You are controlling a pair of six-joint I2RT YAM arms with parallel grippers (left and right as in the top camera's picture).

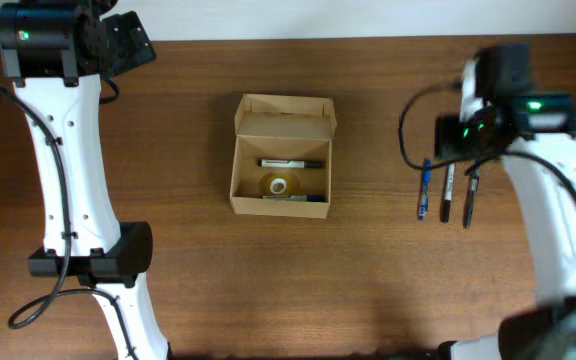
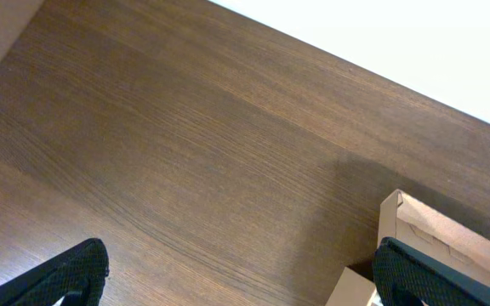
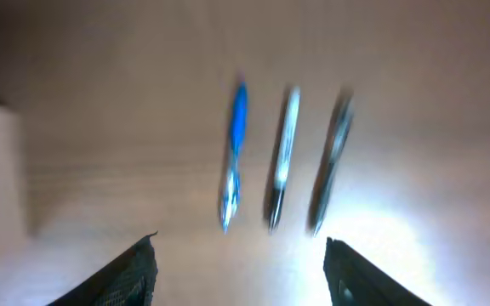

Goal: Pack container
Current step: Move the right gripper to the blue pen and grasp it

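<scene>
Wide-set dark fingertips [image 3: 134, 272] of the right gripper [image 3: 245, 276] frame the bottom of its wrist view, jaws spread and holding nothing. Beyond them three pens lie side by side near the right edge of the desk [image 1: 368, 290]: a blue pen [image 3: 235, 153], a silver-and-black pen [image 3: 283, 157] and a dark pen [image 3: 332, 161], all blurred. Over the far left corner the left gripper [image 2: 245, 285] is likewise spread and empty. Mid-desk, a little toward the far edge, sits the container [image 1: 281, 155], its flap lid [image 1: 286, 118] raised at the far side. Inside lie a black marker [image 1: 291, 163], a yellowish tape roll [image 1: 279, 184] and a second marker [image 1: 293, 198] against the near wall
</scene>
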